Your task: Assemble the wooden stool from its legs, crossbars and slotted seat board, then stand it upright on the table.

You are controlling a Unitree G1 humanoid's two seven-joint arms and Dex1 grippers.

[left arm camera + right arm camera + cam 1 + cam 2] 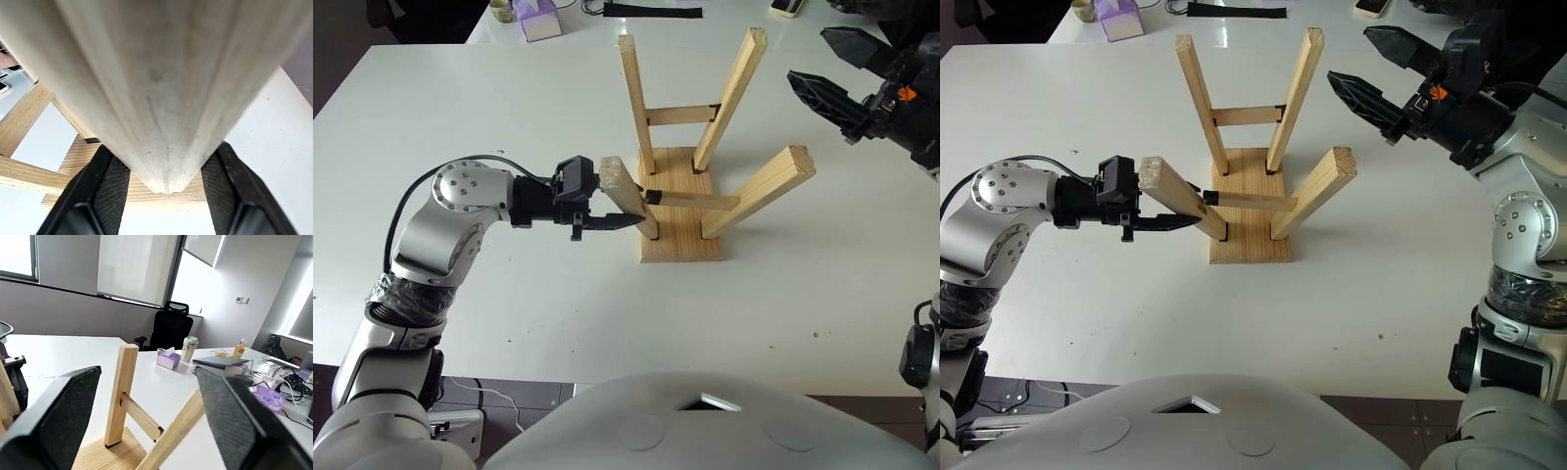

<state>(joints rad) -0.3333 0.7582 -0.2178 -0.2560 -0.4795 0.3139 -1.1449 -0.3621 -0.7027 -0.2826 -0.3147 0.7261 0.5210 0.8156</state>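
Stool (pixel 695 200), wooden, inverted: centre frame, seat board (pixel 677 250) flat on tabletop (pixel 460 98), legs up.
L claw (pixel 634 221) pinching front-left leg (pixel 625 191), mid-left of frame; R claw (pixel 1351 57) spread wide, hovering upper right, apart from stool.

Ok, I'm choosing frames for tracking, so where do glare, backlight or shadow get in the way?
Left eye view: window sheen on the far table, only soft shadow beside the seat board. Right wrist view: bright windows backlight the legs; the right gripper has dark jaws. Left wrist view: the leg in the left gripper looms at the lens, evenly lit, no glare.
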